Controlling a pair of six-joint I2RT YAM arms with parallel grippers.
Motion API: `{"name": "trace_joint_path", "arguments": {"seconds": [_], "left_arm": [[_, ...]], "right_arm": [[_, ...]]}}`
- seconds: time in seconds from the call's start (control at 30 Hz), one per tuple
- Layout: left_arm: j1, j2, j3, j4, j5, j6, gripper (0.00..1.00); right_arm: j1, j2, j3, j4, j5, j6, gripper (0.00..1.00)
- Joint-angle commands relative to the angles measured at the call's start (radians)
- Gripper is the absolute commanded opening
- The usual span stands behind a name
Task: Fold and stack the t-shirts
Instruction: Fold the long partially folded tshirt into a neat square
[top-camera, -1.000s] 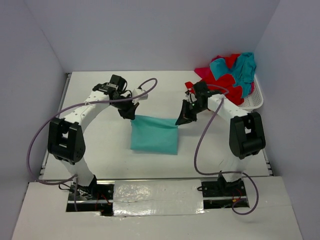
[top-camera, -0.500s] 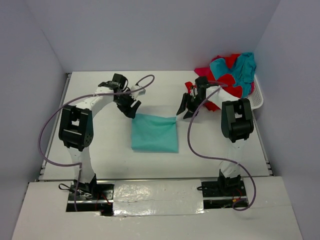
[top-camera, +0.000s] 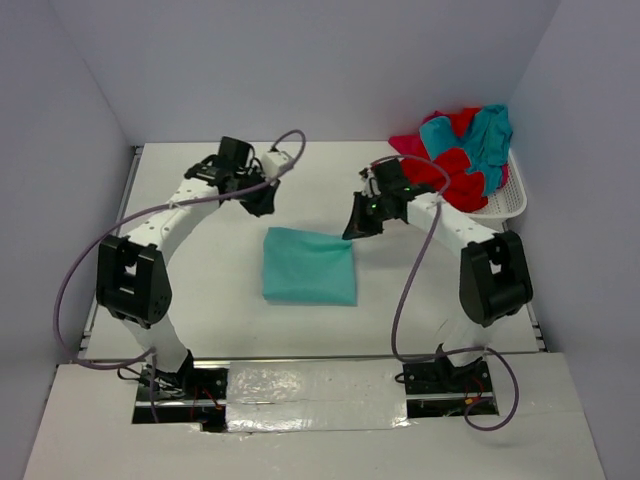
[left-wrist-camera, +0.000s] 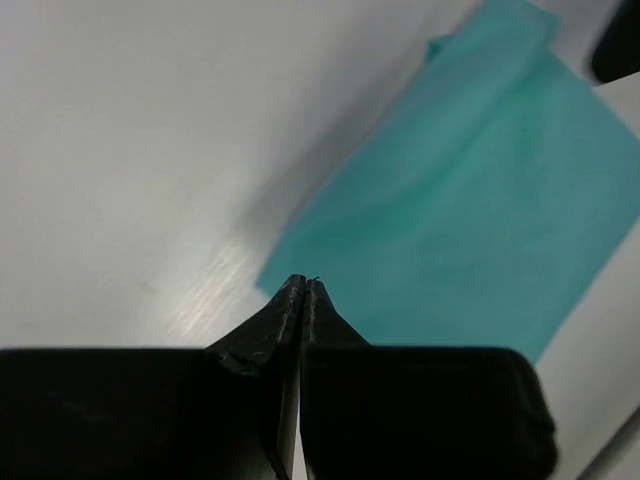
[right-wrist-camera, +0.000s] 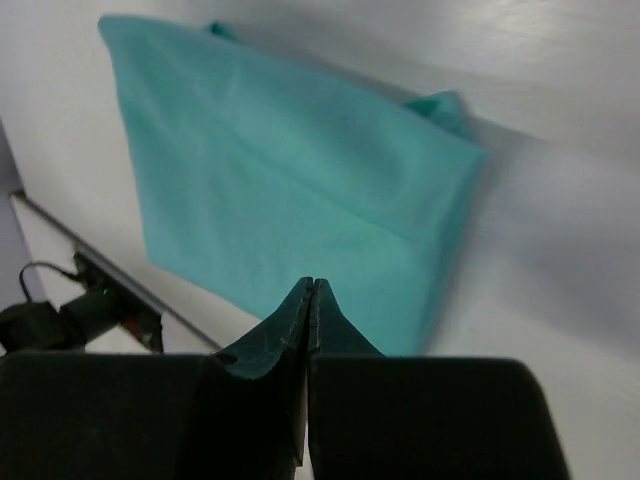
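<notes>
1. Top external view, from the left: my black two-finger left pincer (top-camera: 262, 203) hangs over the white table (top-camera: 215, 300), just beyond the far-left corner of the shirt. On its wrist camera the two fingers meet at the tips with nothing between them.
2. In the middle, a folded teal cloth t-shirt (top-camera: 310, 266) lies flat as a rectangle. Its slightly longer side runs left to right, and neither arm is touching it.
3. My black right pincer (top-camera: 358, 228) sits at the shirt's far-right corner. Its fingers are pressed together and empty, and its wrist view shows the teal cloth below and ahead of the tips.
4. At the far right, a heap of red and teal cloth t-shirts (top-camera: 465, 150) spills from a white plastic mesh basket (top-camera: 508, 205).
5. I judge this shirt to be folded, but the next move should be to straighten its far edge before fetching another.
6. The heap lies to the far right of the right pincer, and the left one is well away across the table. The right arm is therefore the nearer, and it must spread its fingers before it can take hold.
</notes>
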Motion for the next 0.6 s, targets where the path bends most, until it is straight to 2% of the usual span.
{"name": "trace_joint_path", "arguments": {"seconds": [0.0, 0.23, 0.57], "left_arm": [[-0.056, 0.053, -0.041, -0.013, 0.107, -0.029, 0.12], [-0.047, 0.231, 0.035, -0.027, 0.018, -0.006, 0.11], [-0.024, 0.349, 0.081, 0.047, -0.051, -0.014, 0.14]], "right_arm": [[0.045, 0.093, -0.023, 0.137, -0.091, 0.057, 0.00], [0.021, 0.311, 0.142, 0.158, -0.085, 0.074, 0.00], [-0.027, 0.454, 0.184, 0.216, -0.096, 0.121, 0.00]]}}
